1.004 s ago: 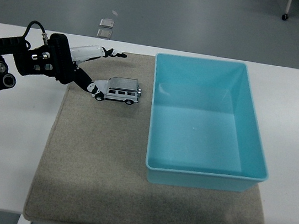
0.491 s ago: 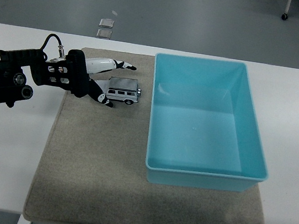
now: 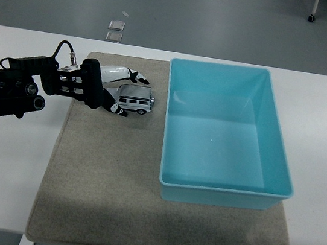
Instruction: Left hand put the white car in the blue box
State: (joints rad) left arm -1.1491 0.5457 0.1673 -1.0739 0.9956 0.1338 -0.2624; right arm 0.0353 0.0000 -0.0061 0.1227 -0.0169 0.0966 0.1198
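Note:
The white toy car (image 3: 135, 101) stands on its wheels on the grey mat (image 3: 107, 175), just left of the blue box (image 3: 226, 131). My left hand (image 3: 122, 92) reaches in from the left and straddles the car's left end. Its white fingers (image 3: 127, 75) reach along the car's far side. The thumb (image 3: 114, 107) sits at the near side by the car's front wheel. The fingers look partly spread around the car, not clamped tight. The box is open at the top with nothing inside.
The mat covers the middle of the white table (image 3: 5, 161) and the box rests on its right part. Two small square plates (image 3: 115, 30) lie on the floor beyond the table's far edge.
My left arm has moved to the right, bringing the hand from beside the car's left end to around it. The fingers have come down along the car's far side. The car has stayed in place.

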